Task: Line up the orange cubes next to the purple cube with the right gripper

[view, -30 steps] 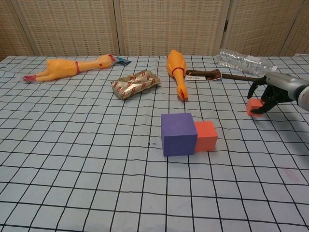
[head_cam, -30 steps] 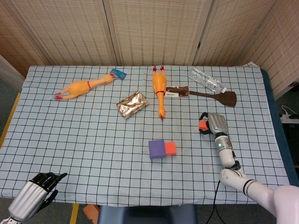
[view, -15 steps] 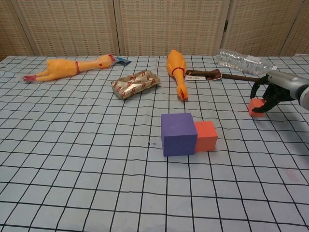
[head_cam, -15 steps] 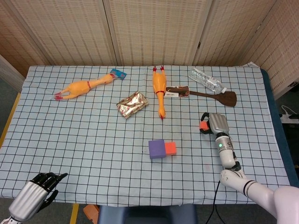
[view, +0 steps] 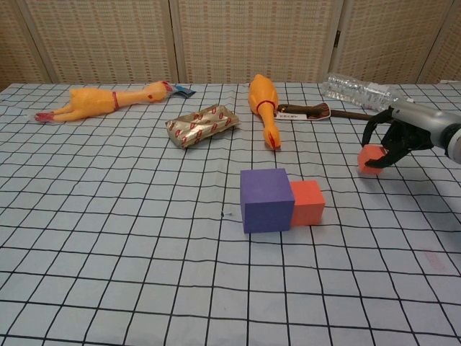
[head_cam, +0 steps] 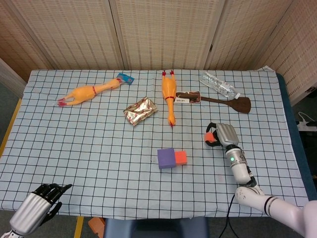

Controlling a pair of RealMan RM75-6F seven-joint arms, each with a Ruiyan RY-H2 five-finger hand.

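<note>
A purple cube [head_cam: 166, 158] [view: 266, 200] sits mid-table with one orange cube [head_cam: 181, 157] [view: 307, 203] touching its right side. My right hand [head_cam: 221, 135] [view: 395, 132] holds a second orange cube [head_cam: 209, 137] [view: 371, 159] in its curled fingers, lifted just above the cloth, to the right of and a little behind the pair. My left hand [head_cam: 42, 197] hangs off the table's front left corner, fingers curled in on nothing.
Two rubber chickens [head_cam: 89, 91] [head_cam: 169, 93], a foil packet [head_cam: 140, 110], a plastic bottle [head_cam: 219, 86] and a brown spatula [head_cam: 218, 100] lie across the back half. The checked cloth [head_cam: 99, 158] covers the table.
My right hand has carried the orange cube left and toward the front, closer to the purple cube pair, lifting it slightly. The left hand has not moved.
</note>
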